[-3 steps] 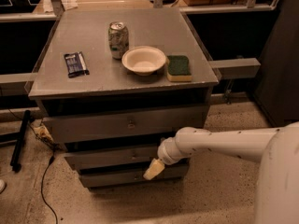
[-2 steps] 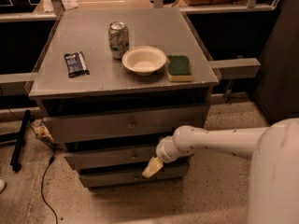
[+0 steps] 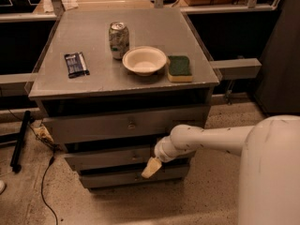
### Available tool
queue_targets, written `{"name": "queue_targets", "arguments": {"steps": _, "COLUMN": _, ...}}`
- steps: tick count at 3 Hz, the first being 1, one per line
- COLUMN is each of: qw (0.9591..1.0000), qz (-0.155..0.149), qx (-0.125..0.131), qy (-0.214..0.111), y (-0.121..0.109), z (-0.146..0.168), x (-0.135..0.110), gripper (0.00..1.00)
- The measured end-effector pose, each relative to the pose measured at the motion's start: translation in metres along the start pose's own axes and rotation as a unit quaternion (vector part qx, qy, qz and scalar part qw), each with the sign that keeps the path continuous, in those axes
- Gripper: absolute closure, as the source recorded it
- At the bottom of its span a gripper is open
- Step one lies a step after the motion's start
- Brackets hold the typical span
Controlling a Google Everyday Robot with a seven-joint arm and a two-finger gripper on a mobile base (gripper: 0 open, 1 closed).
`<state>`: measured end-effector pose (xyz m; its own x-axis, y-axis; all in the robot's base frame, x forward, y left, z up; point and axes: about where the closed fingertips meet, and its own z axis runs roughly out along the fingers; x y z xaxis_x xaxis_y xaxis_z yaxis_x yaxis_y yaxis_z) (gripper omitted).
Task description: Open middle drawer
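The middle drawer [image 3: 108, 157], second front down the cabinet [image 3: 122, 89], looks rigid and probably slides stiffly; pull by its centre knob [image 3: 133, 157]. The gripper [image 3: 151, 168] hangs at its right end (open or closed, I cannot tell).

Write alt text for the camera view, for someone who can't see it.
The tan claw on the white arm hangs in front of the long, low grey middle drawer front, near its right end. On the grey cabinet top sit a metal drink can, cream round bowl, green sponge and dark packet.
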<state>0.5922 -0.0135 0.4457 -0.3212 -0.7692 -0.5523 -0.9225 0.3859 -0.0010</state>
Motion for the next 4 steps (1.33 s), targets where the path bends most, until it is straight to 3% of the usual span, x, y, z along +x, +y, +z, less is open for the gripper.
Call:
{"name": "queue_targets", "arguments": {"steps": 1, "qw": 0.9994, "qz": -0.008, "qx": -0.027, "qy": 0.019, "y": 0.019, "z": 0.012, "x": 0.007, "gripper": 0.0}}
{"name": "queue_targets", "arguments": {"steps": 4, "qw": 0.9986, "qz": -0.009, "qx": -0.043, "qy": 0.028, "y": 0.036, "z": -0.002, "x": 0.007, "gripper": 0.0}}
